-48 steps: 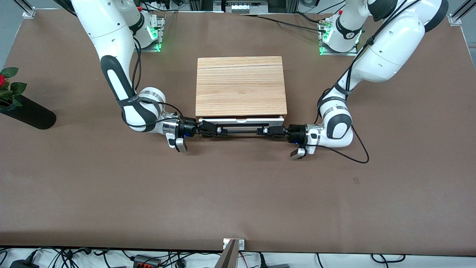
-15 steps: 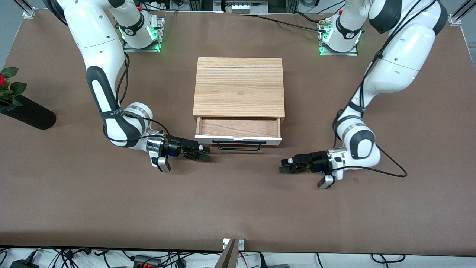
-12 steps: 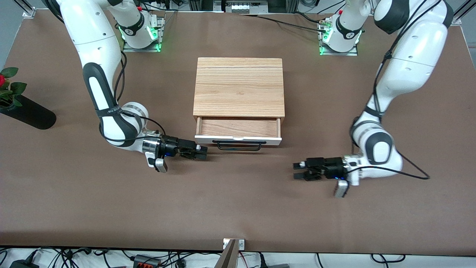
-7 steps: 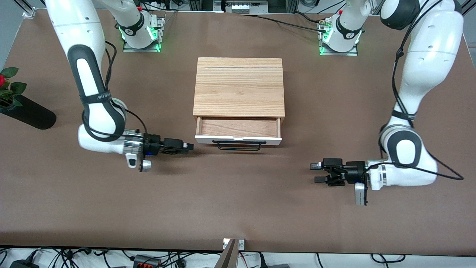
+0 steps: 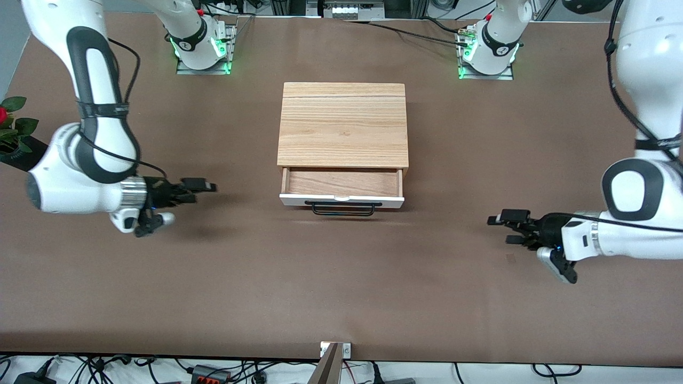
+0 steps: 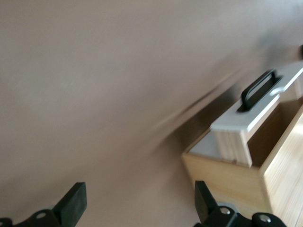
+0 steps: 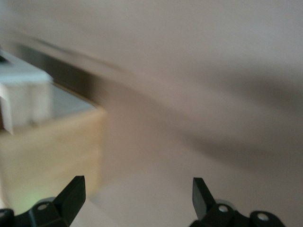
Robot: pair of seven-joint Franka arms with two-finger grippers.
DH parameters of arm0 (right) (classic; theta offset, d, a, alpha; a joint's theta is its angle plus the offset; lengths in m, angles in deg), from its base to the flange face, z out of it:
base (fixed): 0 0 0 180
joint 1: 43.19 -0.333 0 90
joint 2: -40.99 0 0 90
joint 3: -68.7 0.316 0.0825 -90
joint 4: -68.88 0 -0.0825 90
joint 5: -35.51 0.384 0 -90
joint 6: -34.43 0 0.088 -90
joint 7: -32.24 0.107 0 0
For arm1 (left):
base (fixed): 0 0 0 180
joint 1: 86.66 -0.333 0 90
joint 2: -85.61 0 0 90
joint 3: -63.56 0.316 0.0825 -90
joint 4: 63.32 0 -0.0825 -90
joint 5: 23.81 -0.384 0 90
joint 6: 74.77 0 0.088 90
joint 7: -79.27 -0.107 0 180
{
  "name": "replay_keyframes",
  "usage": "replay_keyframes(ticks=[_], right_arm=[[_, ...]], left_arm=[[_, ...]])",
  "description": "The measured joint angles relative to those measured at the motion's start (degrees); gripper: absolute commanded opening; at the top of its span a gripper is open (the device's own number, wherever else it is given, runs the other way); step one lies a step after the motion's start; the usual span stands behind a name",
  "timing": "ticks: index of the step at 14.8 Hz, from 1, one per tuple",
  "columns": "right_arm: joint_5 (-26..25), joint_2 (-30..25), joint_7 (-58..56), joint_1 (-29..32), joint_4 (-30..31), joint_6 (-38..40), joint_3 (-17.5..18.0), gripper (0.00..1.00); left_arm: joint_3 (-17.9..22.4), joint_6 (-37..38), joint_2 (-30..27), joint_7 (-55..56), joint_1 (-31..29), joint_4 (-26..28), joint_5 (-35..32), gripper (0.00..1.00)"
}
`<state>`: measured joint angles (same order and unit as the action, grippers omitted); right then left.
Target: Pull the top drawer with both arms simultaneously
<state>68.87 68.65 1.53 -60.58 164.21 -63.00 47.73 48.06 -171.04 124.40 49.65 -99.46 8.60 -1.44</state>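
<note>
The top drawer (image 5: 341,200) stands pulled out of the light-wood casing (image 5: 343,125), with its wood inside (image 5: 341,182) showing and nothing on its black bar handle (image 5: 341,208). My left gripper (image 5: 506,228) is open and empty over bare table toward the left arm's end, well away from the drawer. My right gripper (image 5: 200,192) is open and empty over bare table toward the right arm's end. The left wrist view shows my open left gripper (image 6: 139,205), the drawer's white front (image 6: 251,118) and its handle (image 6: 258,87). The right wrist view shows my open right gripper (image 7: 137,194) and the casing (image 7: 52,151).
A black vase with a red flower (image 5: 32,157) lies at the right arm's end of the table, close to the right arm's elbow. The arm bases (image 5: 200,48) (image 5: 488,50) stand by the table's top edge. A metal clamp (image 5: 335,349) sits on the near edge.
The drawer went from shut to pulled out. Both grippers let go of the handle, opened, and drew away from it toward their own ends of the table.
</note>
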Motion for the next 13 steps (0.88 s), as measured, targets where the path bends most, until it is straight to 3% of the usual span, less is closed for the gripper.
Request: replay_keyframes(ticks=[6, 10, 13], right_arm=[[-19.58, -1.79, 0.0, -0.28, -9.1, 10.9, -8.36, 1.0], [-21.99, -2.15, 1.65, -0.44, -13.63, 11.53, -12.76, 1.0], [-27.38, -2.15, 11.92, -2.25, -14.25, 11.7, -12.76, 1.0]], left_arm=[[-0.15, 6.55, -8.6, 10.76, -1.5, -0.1, -17.97, 1.0], [0.19, 8.52, -15.19, 20.87, -1.71, -0.12, -21.61, 1.0], [0.68, 10.77, -18.9, 24.09, -2.65, -0.12, -21.69, 1.0]])
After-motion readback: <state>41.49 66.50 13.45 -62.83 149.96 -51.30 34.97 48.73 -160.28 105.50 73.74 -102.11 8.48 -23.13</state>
